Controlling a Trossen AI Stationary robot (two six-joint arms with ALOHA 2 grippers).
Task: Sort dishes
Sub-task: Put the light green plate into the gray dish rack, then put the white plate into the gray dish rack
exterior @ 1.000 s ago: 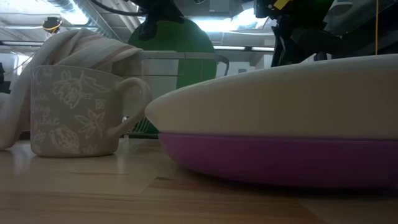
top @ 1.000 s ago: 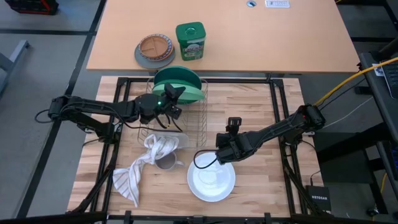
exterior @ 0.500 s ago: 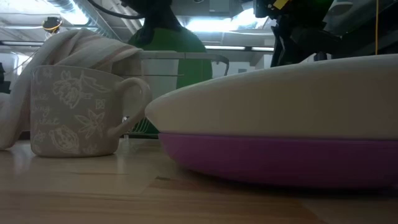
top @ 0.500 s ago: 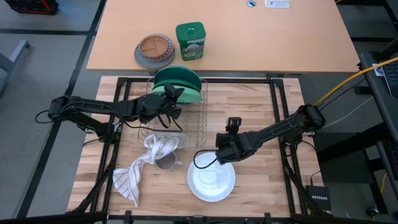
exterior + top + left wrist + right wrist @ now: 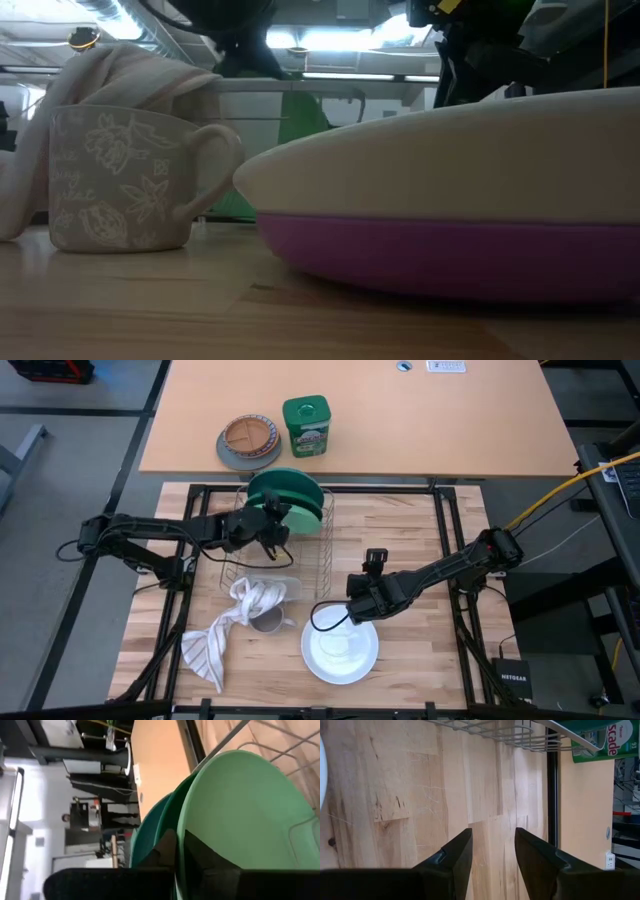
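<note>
The left gripper (image 5: 268, 512), jaws clamped on the rim of the round green plastic plate (image 5: 240, 820), holds it upright in the wire dish rack (image 5: 312, 565) beside the teal plastic plate (image 5: 150, 837). The right gripper (image 5: 492, 850), jaws spread and holding nothing, hovers over the wooden table (image 5: 400, 530) beside the round white plastic plate (image 5: 340, 650), which rests on the smaller purple plate (image 5: 440, 255).

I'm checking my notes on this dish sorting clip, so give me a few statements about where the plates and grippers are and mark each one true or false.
1. The white plate sits stacked on the purple plate. True.
2. The right gripper is closed on the white plate. False: its fingers are open and empty, at the plate's far rim.
3. The two green plates stand on edge in the wire rack. True.
4. The left gripper is at the mug. False: it is shut on the lighter green plate in the rack.
5. A cloth lies flat under the white plate. False: it drapes over the mug.
</note>
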